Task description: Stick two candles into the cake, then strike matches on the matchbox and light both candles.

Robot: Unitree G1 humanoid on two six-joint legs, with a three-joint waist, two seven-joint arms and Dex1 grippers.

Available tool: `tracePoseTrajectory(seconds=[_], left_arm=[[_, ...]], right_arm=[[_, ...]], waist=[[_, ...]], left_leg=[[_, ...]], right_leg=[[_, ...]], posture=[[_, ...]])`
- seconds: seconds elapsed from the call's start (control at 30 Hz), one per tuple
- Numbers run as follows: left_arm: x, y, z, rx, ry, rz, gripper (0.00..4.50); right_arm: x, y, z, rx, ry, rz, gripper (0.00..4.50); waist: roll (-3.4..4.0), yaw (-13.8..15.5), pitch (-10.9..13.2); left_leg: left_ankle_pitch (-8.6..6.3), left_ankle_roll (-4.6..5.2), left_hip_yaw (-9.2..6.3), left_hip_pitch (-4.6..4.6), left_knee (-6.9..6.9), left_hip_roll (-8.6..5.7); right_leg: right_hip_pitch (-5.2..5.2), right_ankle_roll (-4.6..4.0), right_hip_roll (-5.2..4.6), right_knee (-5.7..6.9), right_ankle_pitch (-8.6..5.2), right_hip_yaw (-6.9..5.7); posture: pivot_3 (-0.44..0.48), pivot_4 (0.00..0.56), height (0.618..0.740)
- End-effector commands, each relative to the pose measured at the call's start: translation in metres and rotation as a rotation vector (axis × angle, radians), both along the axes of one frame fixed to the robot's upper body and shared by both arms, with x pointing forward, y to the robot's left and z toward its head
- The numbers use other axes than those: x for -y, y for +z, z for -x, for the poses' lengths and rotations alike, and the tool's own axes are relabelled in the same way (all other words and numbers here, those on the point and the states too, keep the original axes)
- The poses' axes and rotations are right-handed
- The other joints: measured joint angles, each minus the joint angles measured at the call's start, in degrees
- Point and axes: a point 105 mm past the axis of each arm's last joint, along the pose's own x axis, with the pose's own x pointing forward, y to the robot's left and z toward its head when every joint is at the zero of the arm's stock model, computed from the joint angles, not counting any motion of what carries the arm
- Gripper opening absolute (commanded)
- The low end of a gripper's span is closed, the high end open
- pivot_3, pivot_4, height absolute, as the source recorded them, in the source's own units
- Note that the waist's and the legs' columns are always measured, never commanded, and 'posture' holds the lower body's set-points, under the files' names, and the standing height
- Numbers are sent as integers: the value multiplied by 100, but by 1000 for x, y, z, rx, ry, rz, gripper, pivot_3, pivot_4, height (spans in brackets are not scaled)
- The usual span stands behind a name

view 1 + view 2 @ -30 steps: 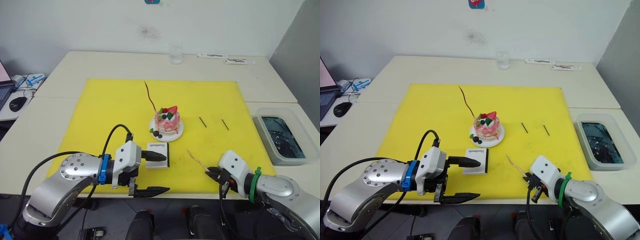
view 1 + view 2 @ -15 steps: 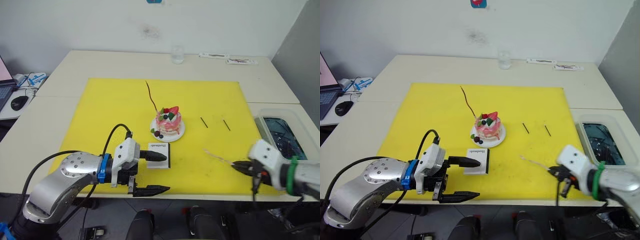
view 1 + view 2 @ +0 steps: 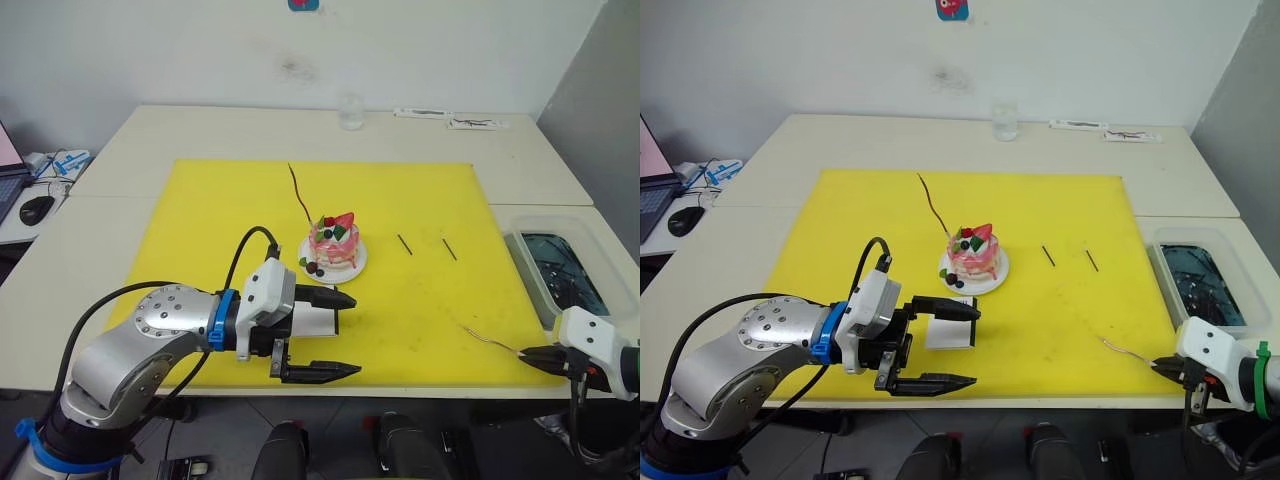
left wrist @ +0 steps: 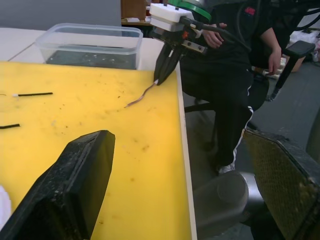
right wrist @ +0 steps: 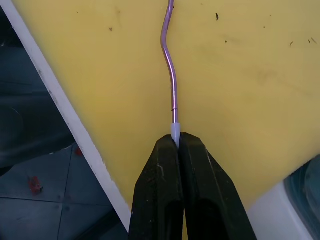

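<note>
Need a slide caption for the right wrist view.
Right end effector shut on the white end of a wavy candle above the yellow mat.

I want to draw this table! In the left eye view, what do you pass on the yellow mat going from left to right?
Dark red candle → cake → first match → second match → pink candle, held at its end by the right gripper at the mat's edge.
</note>
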Motion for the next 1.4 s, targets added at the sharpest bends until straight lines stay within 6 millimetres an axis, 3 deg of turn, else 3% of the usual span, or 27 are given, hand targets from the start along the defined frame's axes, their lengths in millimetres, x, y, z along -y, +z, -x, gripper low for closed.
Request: tracePoseTrajectory(seconds=[0.03, 0.07, 0.17, 0.4, 0.7, 0.97, 1.4], left_arm=[[7, 9, 4, 31, -34, 20, 4500], [8, 9, 4, 32, -34, 21, 4500], [9, 9, 2, 36, -33, 22, 4500], [8, 9, 1, 38, -26, 12, 4500], [7, 5, -7, 87, 30, -20, 4500], [13, -6, -1, 141, 16, -75, 4500], [19, -11, -2, 156, 69, -47, 4500]], right_arm=[[4, 7, -3, 28, 2, 10, 29], [4, 7, -4, 28, 0, 7, 29], [5, 6, -3, 9, -6, -9, 652], [3, 21, -7, 30, 18, -5, 3148], [-16, 48, -11, -53, 17, 118, 3148], [-16, 37, -18, -166, 22, 299, 3148], [-11, 23, -28, -256, 66, 348, 3148]], waist=[[0, 4, 0], [0, 5, 0], [0, 6, 0], [0, 8, 0], [1, 4, 0], [-1, 8, 1], [2, 4, 2]], left_leg=[[0, 0, 0, 0, 0, 0], [0, 0, -1, 0, 1, -1], [0, 0, -2, 2, 2, -1], [0, 0, -3, 2, 0, -2], [0, 0, -3, 8, 1, -2], [0, -1, -1, 1, -3, -2], [0, -1, 1, -2, -2, -2]], right_leg=[[0, 0, 0, 0, 0, 0], [1, 0, 0, 0, 0, -1], [5, 0, 0, 0, 0, 0], [5, 0, 0, 0, 0, 0], [7, 0, 0, 2, 0, 0], [4, -3, -3, -7, -2, -1], [-3, -2, -5, -4, -2, -1]], posture=[[0, 150, 740], [0, 150, 740], [0, 150, 740], [0, 150, 740], [0, 150, 740], [0, 150, 740], [0, 150, 740]])
